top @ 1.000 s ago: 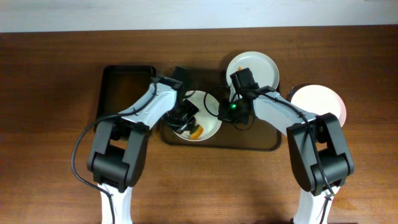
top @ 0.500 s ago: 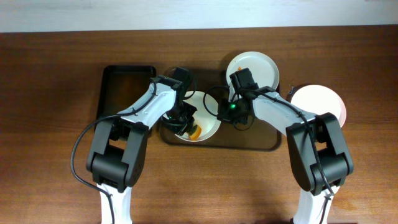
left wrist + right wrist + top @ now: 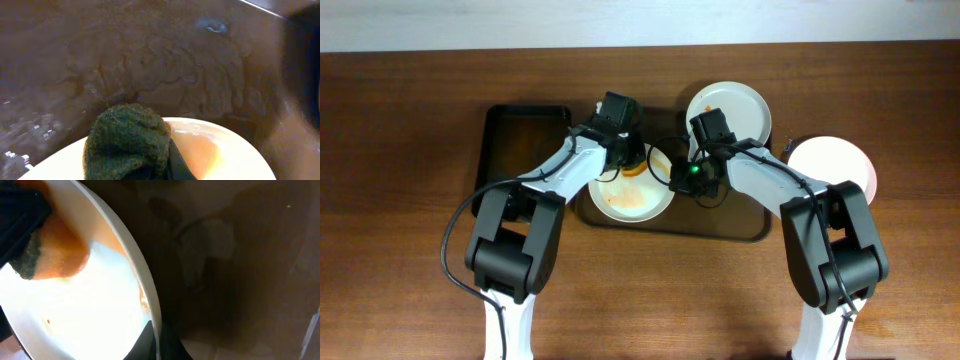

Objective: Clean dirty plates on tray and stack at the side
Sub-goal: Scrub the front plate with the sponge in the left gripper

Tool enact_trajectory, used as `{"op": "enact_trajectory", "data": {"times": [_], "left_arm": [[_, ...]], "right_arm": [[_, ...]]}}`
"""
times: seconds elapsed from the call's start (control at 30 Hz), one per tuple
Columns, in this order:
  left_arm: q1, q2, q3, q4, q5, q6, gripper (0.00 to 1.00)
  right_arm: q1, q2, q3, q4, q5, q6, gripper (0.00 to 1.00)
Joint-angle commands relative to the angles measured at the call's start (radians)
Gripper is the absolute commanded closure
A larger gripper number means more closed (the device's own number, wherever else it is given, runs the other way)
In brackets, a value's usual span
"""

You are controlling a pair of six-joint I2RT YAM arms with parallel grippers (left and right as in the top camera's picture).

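Note:
A white dirty plate [image 3: 630, 200] smeared with orange sauce lies on the brown tray [image 3: 725, 228]. My left gripper [image 3: 628, 157] is shut on a dark green sponge [image 3: 127, 140] and presses it on the plate's far rim [image 3: 225, 155]. My right gripper [image 3: 672, 177] is shut on the plate's right rim [image 3: 146, 292], one finger [image 3: 142, 342] inside and one outside. The sponge also shows in the right wrist view [image 3: 42, 255], orange-stained. A second white plate [image 3: 728, 110] lies at the tray's far right. A clean white plate [image 3: 832, 165] lies on the table to the right of the tray.
A black tray [image 3: 523, 145] sits to the left of the brown tray, under my left arm. The brown wooden table [image 3: 400, 250] surrounds both trays. The white wall edge runs along the far side.
My left gripper moved with the sponge from the plate's near-left part to its far rim, leaving an orange smear across the plate. The right gripper stayed on the rim.

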Motion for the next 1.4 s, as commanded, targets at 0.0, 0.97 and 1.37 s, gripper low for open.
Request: {"op": "enact_trajectory", "data": {"times": [0.0, 0.97, 1.37], "left_arm": [[-0.012, 0.114, -0.045, -0.039, 0.18, 0.069, 1.0], [0.103, 0.114, -0.044, -0.579, 0.443, -0.677, 1.0], [0.108, 0.114, -0.011, -0.553, 0.414, -0.763, 1.0]], "right_arm": [[-0.003, 0.016, -0.002, -0.006, -0.006, -0.007, 0.95], [-0.003, 0.016, -0.002, -0.001, -0.015, -0.007, 0.95], [-0.003, 0.016, -0.002, -0.001, -0.015, -0.007, 0.95]]}}
